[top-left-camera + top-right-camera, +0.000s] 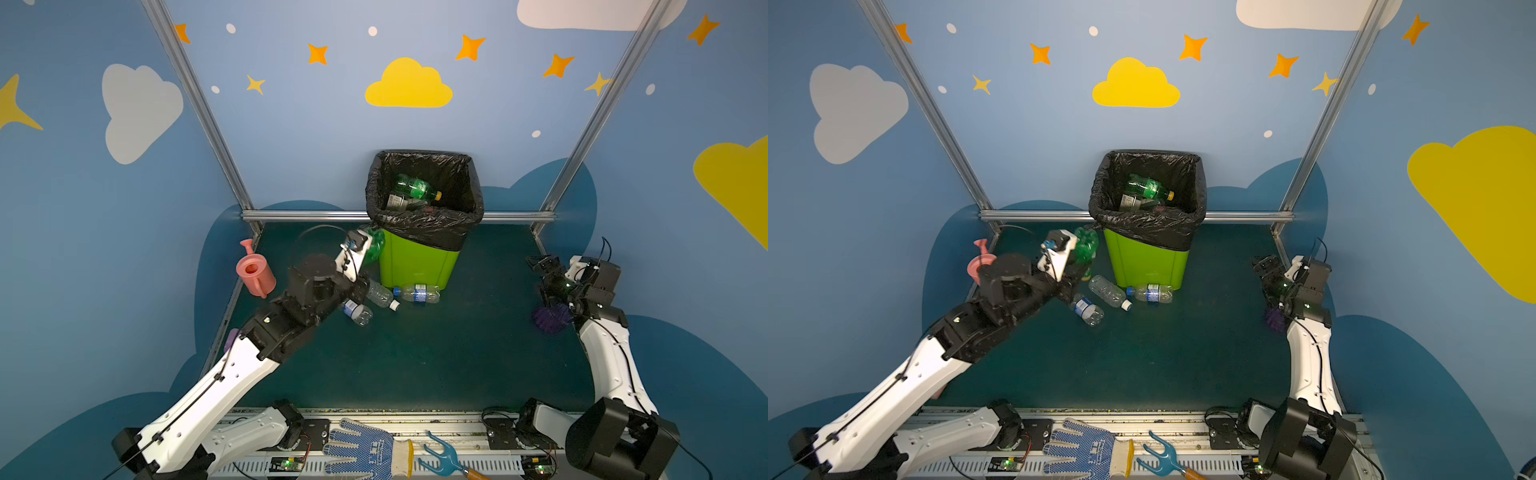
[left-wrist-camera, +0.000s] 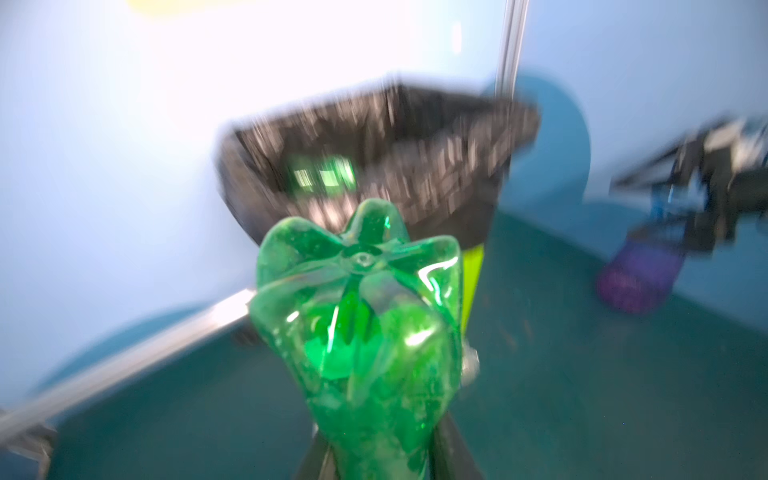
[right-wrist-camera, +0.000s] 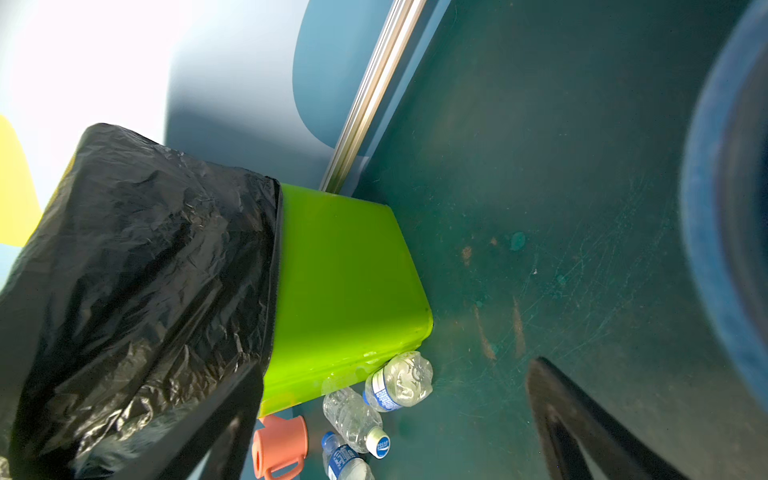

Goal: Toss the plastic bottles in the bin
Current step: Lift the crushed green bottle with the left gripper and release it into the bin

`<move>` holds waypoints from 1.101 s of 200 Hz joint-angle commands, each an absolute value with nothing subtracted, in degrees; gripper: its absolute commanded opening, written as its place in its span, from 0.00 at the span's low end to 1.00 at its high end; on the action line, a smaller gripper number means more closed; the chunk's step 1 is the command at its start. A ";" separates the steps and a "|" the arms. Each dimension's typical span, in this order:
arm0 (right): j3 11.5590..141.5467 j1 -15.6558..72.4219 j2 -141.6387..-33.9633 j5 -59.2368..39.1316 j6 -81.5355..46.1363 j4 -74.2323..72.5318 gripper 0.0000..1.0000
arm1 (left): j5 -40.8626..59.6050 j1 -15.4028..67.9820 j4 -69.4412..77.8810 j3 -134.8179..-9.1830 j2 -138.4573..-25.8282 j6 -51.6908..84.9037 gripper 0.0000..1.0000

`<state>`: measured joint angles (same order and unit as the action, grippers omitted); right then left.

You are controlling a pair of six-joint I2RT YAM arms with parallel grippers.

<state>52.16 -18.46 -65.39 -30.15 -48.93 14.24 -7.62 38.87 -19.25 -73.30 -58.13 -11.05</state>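
Note:
My left gripper [image 1: 368, 253] is shut on a green plastic bottle [image 1: 375, 244] [image 2: 357, 311], held base-forward in the air just left of the bin's rim. The lime-green bin [image 1: 419, 266] [image 3: 345, 282] has a black bag over its rim and stands at the back middle. Inside it lie a green bottle [image 1: 415, 187] and others. Three clear plastic bottles [image 1: 380, 294] [image 1: 417, 293] [image 1: 357, 312] lie on the floor at the bin's foot. My right gripper [image 1: 540, 266] hangs open and empty at the far right, its fingers [image 3: 557, 415] wide apart.
A pink watering can [image 1: 255, 272] stands by the left wall, beside my left arm. A purple ribbed vase [image 1: 550, 318] lies under my right wrist. A metal rail [image 1: 311, 215] runs along the back. A blue dotted glove [image 1: 365, 451] and a blue hand rake [image 1: 444, 457] lie on the front ledge.

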 commanded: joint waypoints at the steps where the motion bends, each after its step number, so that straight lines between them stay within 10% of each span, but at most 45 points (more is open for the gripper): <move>1: 51.69 -18.85 -65.27 -31.62 -49.39 12.74 0.98 | -5.04 35.40 -10.41 -79.47 -58.32 -15.07 0.30; 90: 47.88 -22.57 -59.24 -32.34 -48.50 14.78 0.98 | 9.92 28.85 5.03 -107.76 -88.78 4.16 0.33; 120: 48.72 -23.24 -59.50 -34.05 -47.66 15.84 0.98 | 18.06 28.83 -7.82 -129.16 -105.61 10.32 0.61; 171: 45.59 -25.09 -57.92 -33.85 -46.45 16.33 0.98 | 14.90 30.80 14.00 -111.24 -93.69 8.61 1.00; 220: 43.47 -24.91 -60.72 -37.89 -49.22 13.16 0.98 | 7.22 30.98 15.53 -94.39 -80.90 3.97 1.00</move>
<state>43.38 -24.84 -59.75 -34.89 -48.31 15.20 12.56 31.27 10.57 -99.61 -86.35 6.85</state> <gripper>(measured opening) 0.976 0.997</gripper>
